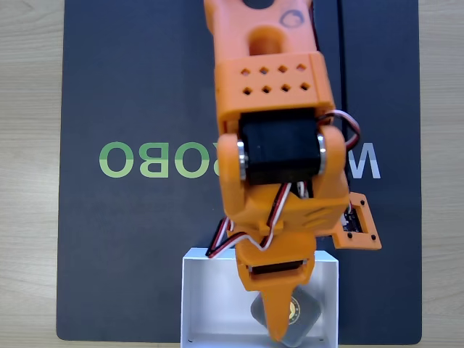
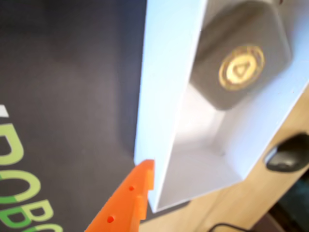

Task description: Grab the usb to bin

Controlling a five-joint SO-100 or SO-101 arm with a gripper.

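Observation:
The usb is a grey rounded pad lying inside the bin, gold triangle emblem facing up. In the fixed view the usb peeks out beside the orange arm at the bottom. The bin is a shallow white box at the mat's near edge; in the wrist view its wall runs down the middle. My gripper hangs over the bin, open, with nothing between its jaws. One orange finger shows at the lower left, outside the bin wall and apart from the usb.
A black mat with green lettering covers most of the wooden table. The orange arm hides the mat's middle. A dark rounded object lies on the wood beyond the bin's corner.

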